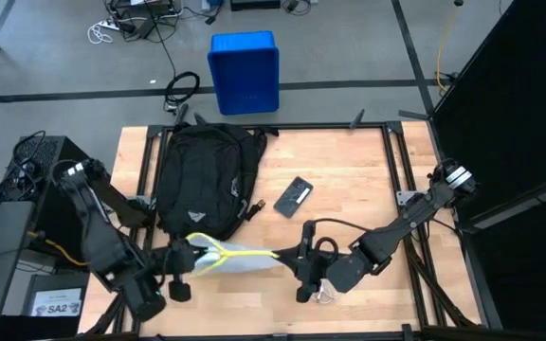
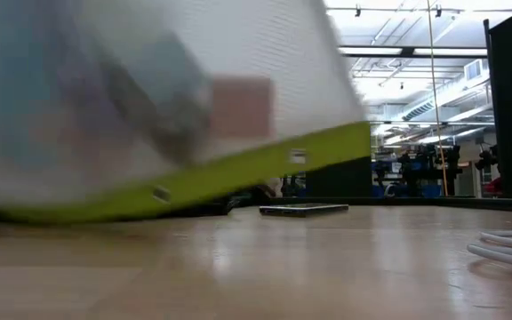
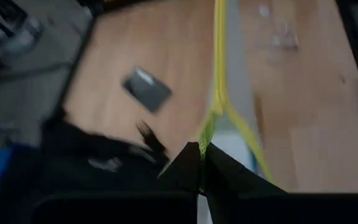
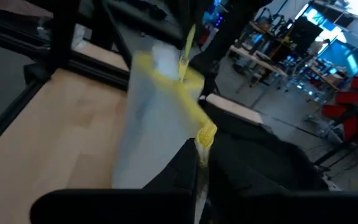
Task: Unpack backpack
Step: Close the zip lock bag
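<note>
A wooden table (image 1: pixel 368 180) is seen from above with 2 dark robot arms reaching in from its near corners. The backpack (image 1: pixel 204 178), black and rounded, lies flat on the table's left half toward the far edge, its small white logo (image 1: pixel 190 217) facing up. Just in front of it, near the table's front edge, a translucent pouch (image 1: pixel 238 259) with a yellow-green border is stretched between the 2 grippers. The left gripper (image 1: pixel 195 254) is pinched tight on the pouch's left end, where the yellow edging gathers. The right gripper (image 1: pixel 297 254) is clamped on the opposite end, on the yellow strip (image 4: pixel 202 134) that shows between its fingers in the right wrist view. A flat dark phone (image 1: pixel 294 197) lies on the bare wood to the right of the backpack, apart from it. A white cable (image 1: pixel 325 294) is coiled by the right arm near the front edge. On the floor beyond the table stands a blue bin (image 1: pixel 245 71). In the low view the pouch fills most of the picture, blurred.
</note>
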